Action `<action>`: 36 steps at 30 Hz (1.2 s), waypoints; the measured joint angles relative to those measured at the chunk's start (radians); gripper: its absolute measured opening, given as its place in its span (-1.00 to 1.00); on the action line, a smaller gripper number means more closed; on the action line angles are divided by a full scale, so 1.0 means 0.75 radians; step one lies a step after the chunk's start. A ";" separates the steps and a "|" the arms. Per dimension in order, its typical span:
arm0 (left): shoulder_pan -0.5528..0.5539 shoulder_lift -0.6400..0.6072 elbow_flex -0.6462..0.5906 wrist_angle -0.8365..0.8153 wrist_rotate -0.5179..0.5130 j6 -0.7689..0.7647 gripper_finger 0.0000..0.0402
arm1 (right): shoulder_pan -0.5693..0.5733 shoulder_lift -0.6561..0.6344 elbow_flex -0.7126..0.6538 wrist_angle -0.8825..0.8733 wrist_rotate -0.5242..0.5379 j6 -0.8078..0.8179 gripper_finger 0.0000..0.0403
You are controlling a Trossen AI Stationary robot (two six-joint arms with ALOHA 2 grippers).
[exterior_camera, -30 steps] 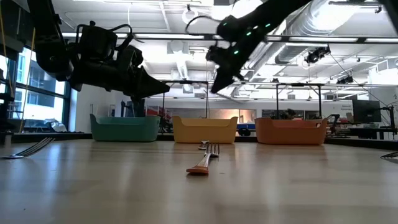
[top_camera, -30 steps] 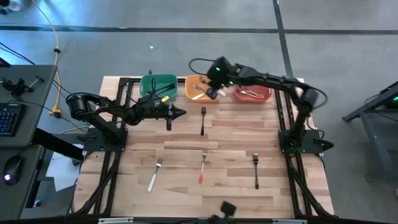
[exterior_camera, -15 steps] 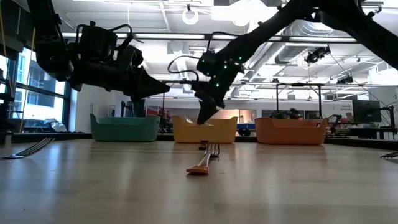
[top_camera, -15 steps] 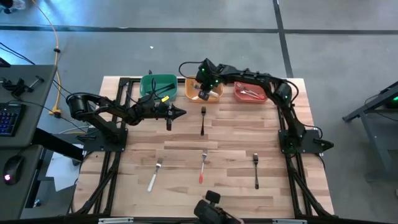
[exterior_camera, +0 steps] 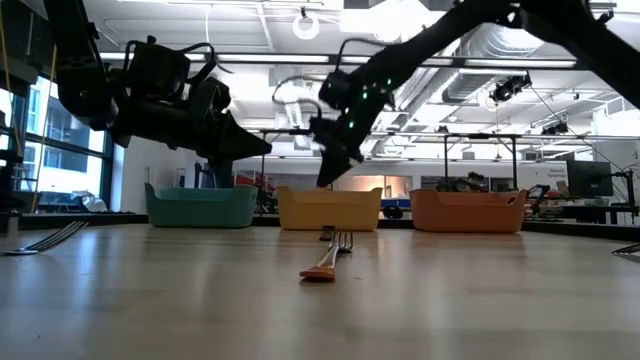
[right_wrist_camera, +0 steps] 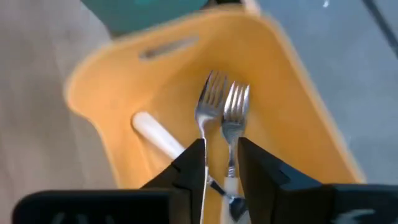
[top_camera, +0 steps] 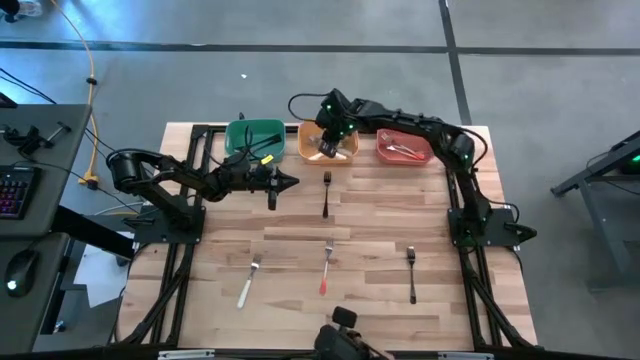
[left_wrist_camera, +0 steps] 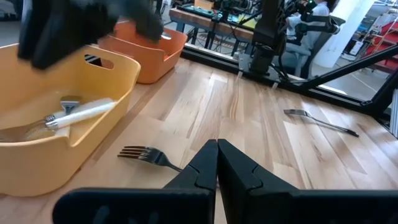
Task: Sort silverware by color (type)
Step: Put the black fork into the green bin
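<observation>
My right gripper [top_camera: 326,146] [exterior_camera: 323,179] hangs fingers down over the orange bin [top_camera: 312,153], open by a narrow gap [right_wrist_camera: 222,152]. Through the gap I see two forks [right_wrist_camera: 214,102] and a white handle [right_wrist_camera: 158,138] lying on the bin's floor. My left gripper [top_camera: 292,181] [left_wrist_camera: 217,150] is shut and hovers above the table in front of the green bin [top_camera: 254,137]. On the table lie a black-handled fork [top_camera: 326,194], a silver-white one [top_camera: 248,281], a red-handled one [top_camera: 326,270] and another black one [top_camera: 411,274].
The red bin [top_camera: 428,153], at the right end of the row of three along the far edge, holds forks [top_camera: 402,150]. The dark arm frames run down both sides of the wooden table [top_camera: 370,230]. The table's middle between the loose forks is bare wood.
My right gripper has moved toward the table's left, from the orange bin's right edge to over that bin. It dipped down into the bin and has since risen a little above its rim. My left arm has kept still.
</observation>
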 joint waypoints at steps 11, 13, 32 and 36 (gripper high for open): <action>-0.004 0.000 0.008 -0.095 -0.002 -0.029 -1.00 | 0.067 -0.362 -0.517 0.424 -0.244 0.168 -0.96; -0.017 0.000 0.035 -0.163 -0.004 -0.034 -1.00 | 0.089 -0.456 -0.706 0.645 -0.242 0.231 -0.99; -0.267 0.239 0.652 -1.070 -0.438 -0.288 -0.71 | 0.293 -1.064 -1.889 1.689 0.322 0.533 -1.00; -0.294 0.378 0.783 -1.126 -0.485 -0.353 -0.48 | 0.274 -1.170 -1.960 1.686 0.323 0.529 -1.00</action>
